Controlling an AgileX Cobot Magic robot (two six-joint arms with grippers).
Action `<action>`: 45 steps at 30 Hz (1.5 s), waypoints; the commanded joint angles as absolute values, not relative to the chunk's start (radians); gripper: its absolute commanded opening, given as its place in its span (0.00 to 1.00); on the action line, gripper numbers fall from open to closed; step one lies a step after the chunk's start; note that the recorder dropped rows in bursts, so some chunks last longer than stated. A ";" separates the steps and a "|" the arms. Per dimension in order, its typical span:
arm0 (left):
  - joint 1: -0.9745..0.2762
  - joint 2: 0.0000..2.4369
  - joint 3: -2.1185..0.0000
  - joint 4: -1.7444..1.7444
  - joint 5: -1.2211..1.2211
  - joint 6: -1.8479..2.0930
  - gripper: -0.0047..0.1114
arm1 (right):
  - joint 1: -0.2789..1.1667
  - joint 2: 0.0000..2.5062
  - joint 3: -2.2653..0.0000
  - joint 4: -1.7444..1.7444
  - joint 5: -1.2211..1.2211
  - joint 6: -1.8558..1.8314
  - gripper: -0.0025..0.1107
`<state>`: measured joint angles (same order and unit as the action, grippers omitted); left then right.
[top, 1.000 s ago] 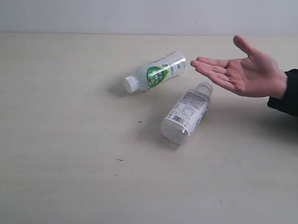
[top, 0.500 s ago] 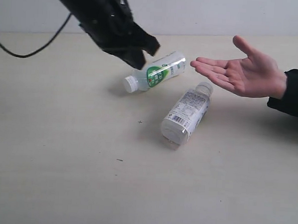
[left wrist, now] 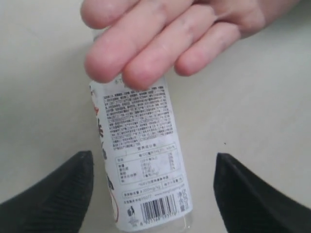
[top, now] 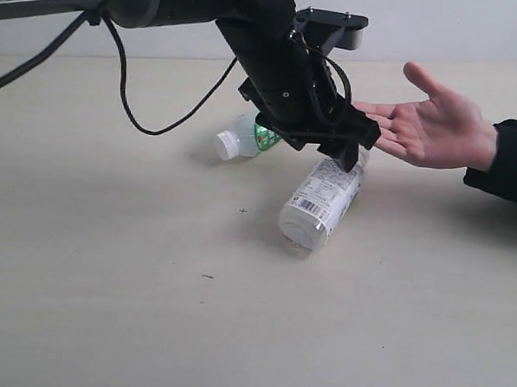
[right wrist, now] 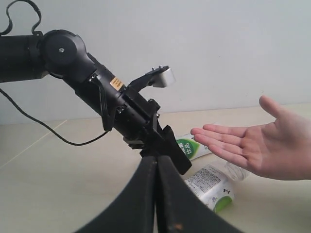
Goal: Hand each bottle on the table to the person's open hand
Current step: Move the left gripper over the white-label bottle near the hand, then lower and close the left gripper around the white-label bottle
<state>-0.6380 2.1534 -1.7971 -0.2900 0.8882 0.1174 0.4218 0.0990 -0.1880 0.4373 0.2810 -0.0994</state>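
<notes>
Two bottles lie on their sides on the table [top: 106, 281]. The white-labelled bottle [top: 320, 201] [left wrist: 143, 165] [right wrist: 211, 187] lies just below the person's open hand [top: 427, 124] [right wrist: 252, 145]. The green-white labelled bottle [top: 242, 139] [right wrist: 192, 145] is half hidden behind my left arm. My left gripper [top: 351, 151] [left wrist: 153, 194] hovers open over the white-labelled bottle's upper part, one jaw on each side and not touching it. The person's fingertips [left wrist: 146, 43] overlap that bottle's far end. My right gripper [right wrist: 156, 162] is shut and empty, away from the bottles. The red-labelled and yellow-labelled bottles are out of view.
My left arm [top: 274, 64] [right wrist: 97, 92] stretches from the upper left across the green-white bottle, a black cable [top: 150, 110] hanging beneath it. The person's dark sleeve [top: 507, 163] is at the right edge. A pale wall [top: 424, 20] bounds the table's far side.
My left arm came in from the upper left, passed over the green-white bottle and now hangs above the white-labelled one by the hand. Bottles and hand have not moved.
</notes>
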 commanded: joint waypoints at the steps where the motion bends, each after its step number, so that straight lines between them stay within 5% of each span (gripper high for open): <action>1: -0.642 2.187 -1.819 -0.273 0.871 0.086 0.63 | 0.418 0.094 -0.186 0.436 0.267 -0.105 0.02; 10: -0.642 2.229 -1.819 -0.251 0.841 0.077 0.63 | 0.418 0.094 -0.186 0.436 0.267 -0.105 0.02; 14: -0.663 2.229 -1.819 -0.244 0.834 0.070 0.76 | 0.418 0.094 -0.186 0.436 0.267 -0.105 0.02; 45: -0.700 2.319 -1.819 -0.133 0.783 -0.030 0.76 | 0.418 0.094 -0.186 0.436 0.267 -0.105 0.02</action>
